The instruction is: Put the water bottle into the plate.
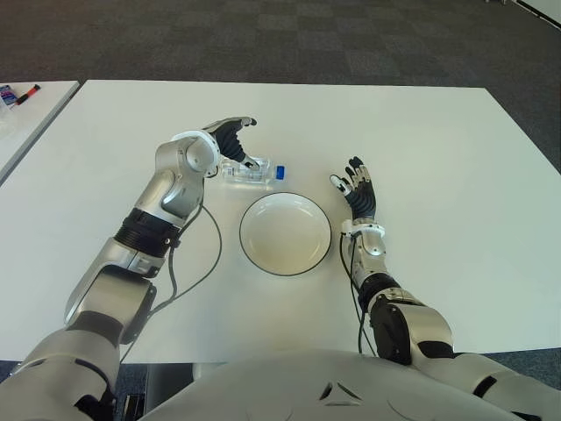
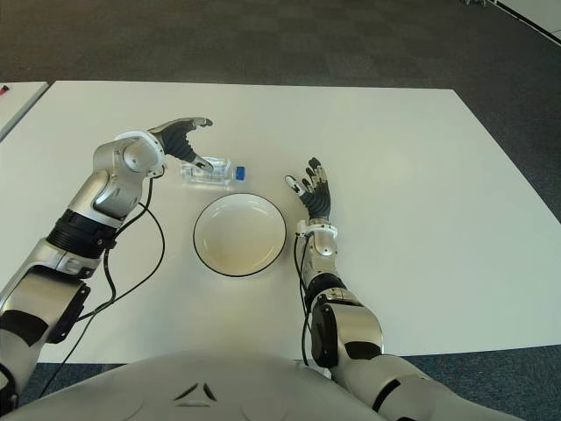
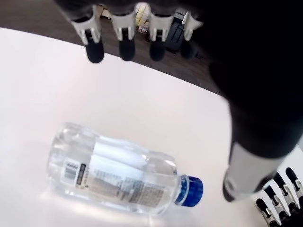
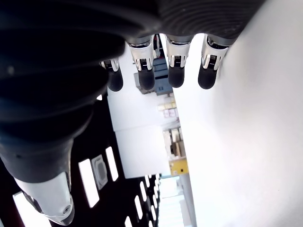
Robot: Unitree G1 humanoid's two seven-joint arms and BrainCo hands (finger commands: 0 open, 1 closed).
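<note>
A clear water bottle [image 1: 250, 172] with a blue cap [image 1: 280, 172] lies on its side on the white table [image 1: 438, 132], just behind the white plate [image 1: 286, 233]. My left hand [image 1: 232, 140] hovers over the bottle's base end, fingers spread, holding nothing. In the left wrist view the bottle [image 3: 113, 176] lies below the spread fingertips [image 3: 125, 47] with bare table between them. My right hand [image 1: 358, 189] shows to the right of the plate, fingers spread and empty.
A second white table [image 1: 26, 123] stands at the far left with markers [image 1: 22, 92] on it. Dark carpet lies beyond the table's far edge. A black cable [image 1: 188, 263] hangs from my left arm over the table.
</note>
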